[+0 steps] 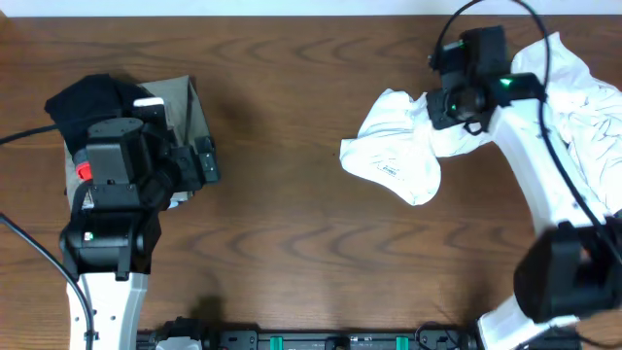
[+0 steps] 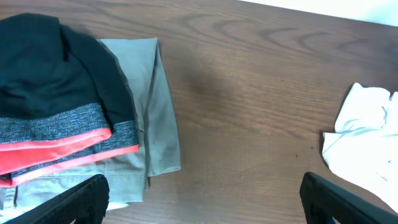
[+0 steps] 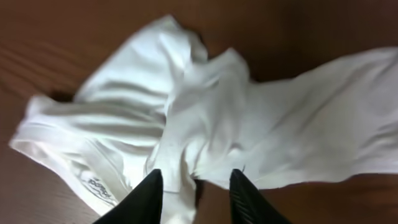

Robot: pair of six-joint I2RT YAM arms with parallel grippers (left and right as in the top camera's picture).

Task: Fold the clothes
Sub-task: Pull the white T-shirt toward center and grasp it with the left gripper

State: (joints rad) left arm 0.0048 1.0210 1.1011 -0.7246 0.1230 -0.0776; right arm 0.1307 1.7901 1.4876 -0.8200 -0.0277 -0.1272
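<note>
**Figure. Working the white garment, both arms in view.**

- **Table:** The table [image 1: 292, 58] carries two groups of clothes, well apart.
- **White garment:** The white garment [image 3: 124, 118] lies crumpled on the table directly beneath and ahead of the right gripper [image 3: 198, 198]. More white cloth trails off behind that arm.
- **Folded stack:** Just beside and partly under the left gripper [image 2: 208, 199] sits a folded stack. A black piece [image 2: 50, 68] is on top, a grey piece with red trim [image 2: 62, 134] below it, and a khaki piece [image 2: 155, 99] at the bottom.
- **Left gripper:** We see its jaws spread fully, holding nothing.
- **Right gripper:** Its jaws stand partly apart. A ridge of white cloth lies between them against one finger, with a dark gap at the other, so we read no pinch on it.

We judge the step in hand to be spreading this garment flat. It goes best if we grip a single-layer edge, not the bunched ridge under the gripper. The hem bearing the small printed mark [image 3: 99, 185], ahead of the gripper, is one such edge. From there we would draw the cloth outward, low over the table.
</note>
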